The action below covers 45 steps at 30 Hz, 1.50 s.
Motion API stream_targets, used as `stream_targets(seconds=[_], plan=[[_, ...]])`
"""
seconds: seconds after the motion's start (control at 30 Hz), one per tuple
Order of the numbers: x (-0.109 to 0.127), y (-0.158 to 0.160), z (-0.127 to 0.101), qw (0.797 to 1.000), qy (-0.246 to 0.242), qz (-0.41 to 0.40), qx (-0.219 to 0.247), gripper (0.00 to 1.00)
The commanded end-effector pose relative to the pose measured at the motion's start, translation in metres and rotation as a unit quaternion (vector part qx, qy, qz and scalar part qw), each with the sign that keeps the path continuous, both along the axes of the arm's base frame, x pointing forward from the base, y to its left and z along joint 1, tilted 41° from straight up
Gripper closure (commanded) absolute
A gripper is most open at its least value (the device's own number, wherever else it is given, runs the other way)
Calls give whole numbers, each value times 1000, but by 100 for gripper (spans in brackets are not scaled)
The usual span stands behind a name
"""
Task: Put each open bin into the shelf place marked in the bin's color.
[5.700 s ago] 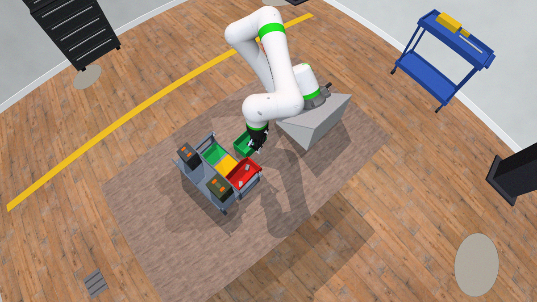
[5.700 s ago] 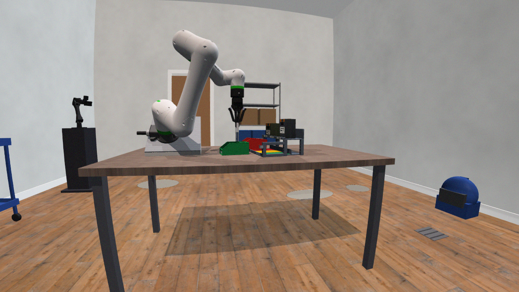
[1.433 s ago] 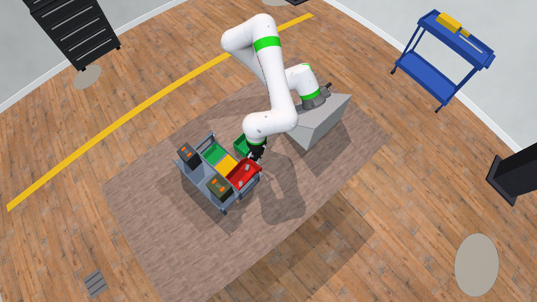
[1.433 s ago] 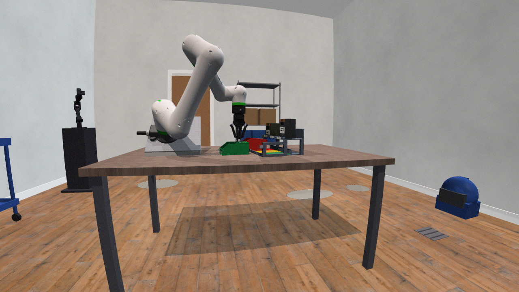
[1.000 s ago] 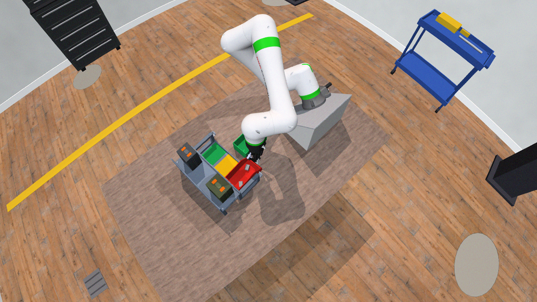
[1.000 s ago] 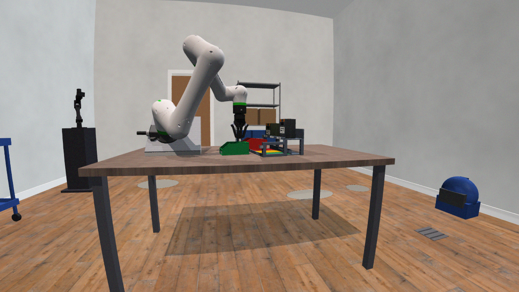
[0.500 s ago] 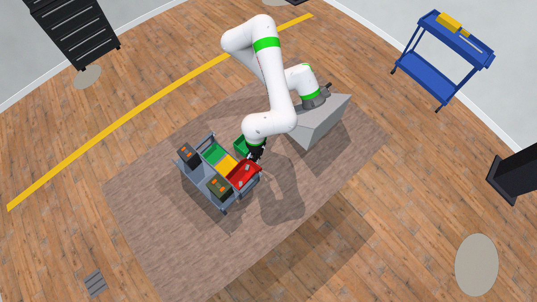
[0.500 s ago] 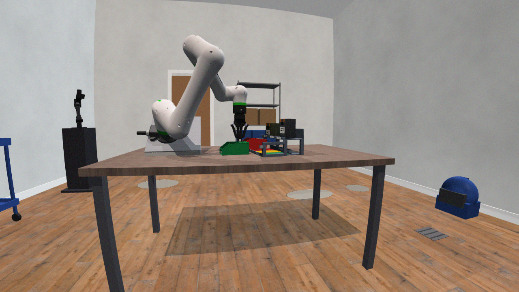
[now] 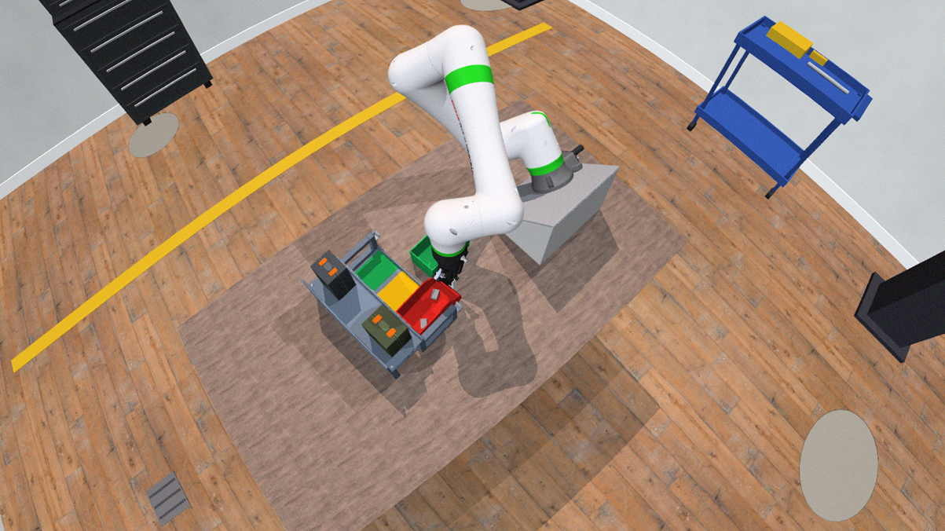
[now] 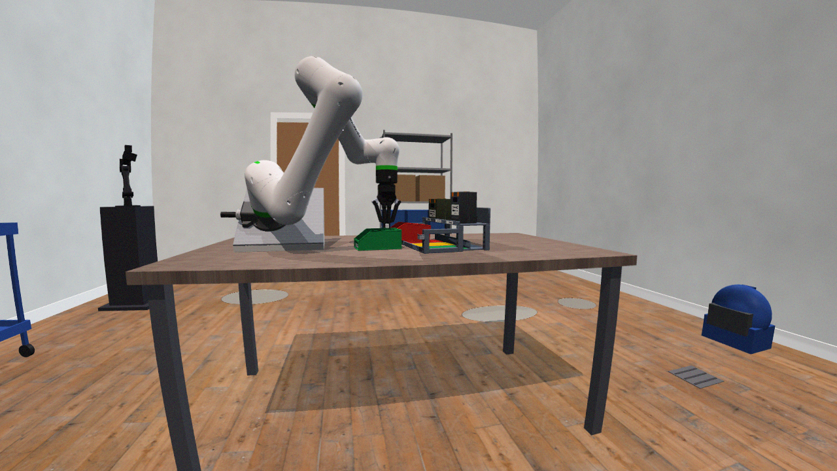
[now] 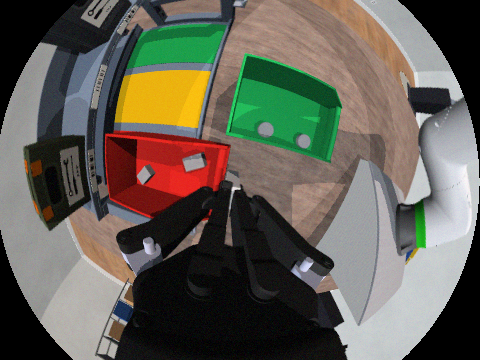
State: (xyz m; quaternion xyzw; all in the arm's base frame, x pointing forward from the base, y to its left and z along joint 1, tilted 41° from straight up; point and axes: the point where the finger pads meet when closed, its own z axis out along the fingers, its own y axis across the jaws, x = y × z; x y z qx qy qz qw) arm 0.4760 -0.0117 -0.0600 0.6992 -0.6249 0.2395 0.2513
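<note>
Fingers [image 9: 451, 284] [image 10: 386, 226] together, nothing between; red open-topped plastic-looking bin [image 9: 428, 307] [image 10: 412, 231] [image 11: 167, 172] beside them, probably light, stiff; grip a wall.

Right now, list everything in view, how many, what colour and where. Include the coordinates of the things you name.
Red bin [image 9: 438, 315] [image 10: 412, 231] [image 11: 167, 187]: one, red, on the shelf, two grey parts inside
Green bin [image 9: 422, 253] [image 10: 380, 239] [image 11: 280, 112]: one, green, on the table, two round grey parts inside
Shelf marks: green and yellow visible, beside the red bin
Cases: two, black and olive, on the shelf's upper board
Table [image 10: 380, 266]: one, brown, under both bins
Trolley [image 9: 751, 136]: one, blue, by the wall
Drawer cabinet [image 9: 128, 47]: one, black, by the wall
Arm [image 9: 490, 144] [image 10: 318, 146]: one, white with green bands, on a grey pedestal
Gripper [image 9: 449, 283] [image 10: 386, 226] [image 11: 231, 179]: one, black, shut, by the red bin
</note>
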Motion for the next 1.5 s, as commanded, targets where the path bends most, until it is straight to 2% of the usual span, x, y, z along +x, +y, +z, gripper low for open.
stream_targets(seconds=[0.0,1.47], plan=[[1,0,0,1000,0,0,0,100],[16,2,-1,1000,0,0,0,100]])
